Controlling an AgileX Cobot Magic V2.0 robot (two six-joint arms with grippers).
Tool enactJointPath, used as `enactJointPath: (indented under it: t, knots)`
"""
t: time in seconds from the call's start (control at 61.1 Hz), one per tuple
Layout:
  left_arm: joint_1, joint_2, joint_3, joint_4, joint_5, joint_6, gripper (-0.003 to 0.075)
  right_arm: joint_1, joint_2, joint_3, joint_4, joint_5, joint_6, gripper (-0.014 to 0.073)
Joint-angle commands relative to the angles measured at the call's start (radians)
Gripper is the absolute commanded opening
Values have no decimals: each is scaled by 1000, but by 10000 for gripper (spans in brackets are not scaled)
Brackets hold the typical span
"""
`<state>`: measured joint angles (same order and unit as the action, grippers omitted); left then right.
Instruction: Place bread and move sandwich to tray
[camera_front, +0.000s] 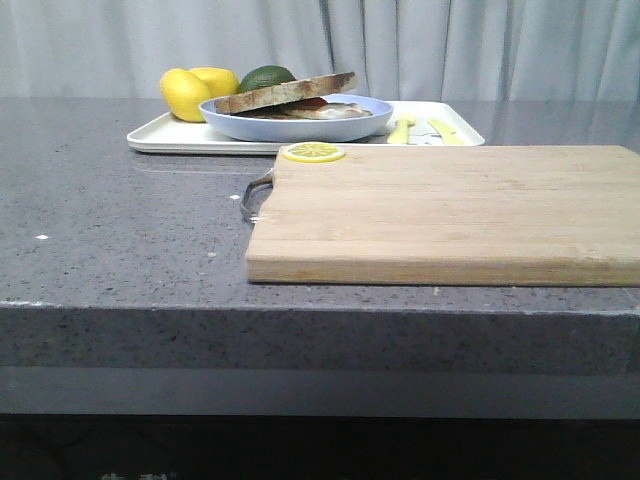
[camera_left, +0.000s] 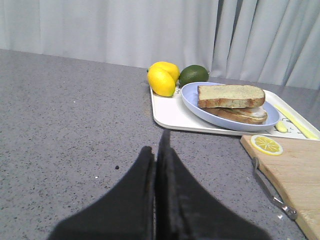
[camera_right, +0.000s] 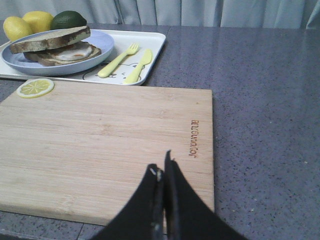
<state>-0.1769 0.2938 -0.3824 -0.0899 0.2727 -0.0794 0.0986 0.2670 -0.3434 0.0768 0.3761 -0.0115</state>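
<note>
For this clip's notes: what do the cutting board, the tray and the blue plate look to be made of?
Cutting board: wood, likely bamboo, matte; pale grain strips, a burned-in logo and a metal handle at one end. Tray: smooth white, slightly glossy, probably plastic or melamine; rounded corners, low rim, faint printed cartoon. Plate: pale blue, smooth with a soft sheen; plastic or glazed ceramic, the look leaves it open.

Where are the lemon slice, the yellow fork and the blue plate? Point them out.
lemon slice (camera_right: 35, 87), right wrist view, centre of its cut face.
yellow fork (camera_right: 119, 61), right wrist view, middle of its handle.
blue plate (camera_left: 192, 98), left wrist view, bare rim beside the sandwich.
</note>
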Motion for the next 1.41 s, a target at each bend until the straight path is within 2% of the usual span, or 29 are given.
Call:
enactJointPath:
  t: [0.0, 0.507, 0.654, 0.932, 1.128, 1.177, 1.39]
  knots:
    - [3, 5, -28, -11, -91, -12, -20, -5, 6, -26, 3, -83, 1, -60]
    - [3, 5, -28, -11, -93, -12, -20, -5, 6, -26, 3, -83, 1, -60]
    - [30, -79, 61, -6, -176, -12, -20, -5, 6, -26, 3, -83, 1, -60]
    - [177, -321, 280, -6, -178, -12, -20, -5, 6, -26, 3, -83, 1, -60]
    - [182, -319, 391, -6, -245, -12, -20, -5, 6, -26, 3, -81, 1, -60]
    - [182, -319, 385, -6, -192, -12, -20, -5, 6, -26, 3, -81, 1, -60]
    - [182, -319, 387, -6, -190, -12, -20, -5, 6, -26, 3, -80, 1, -60]
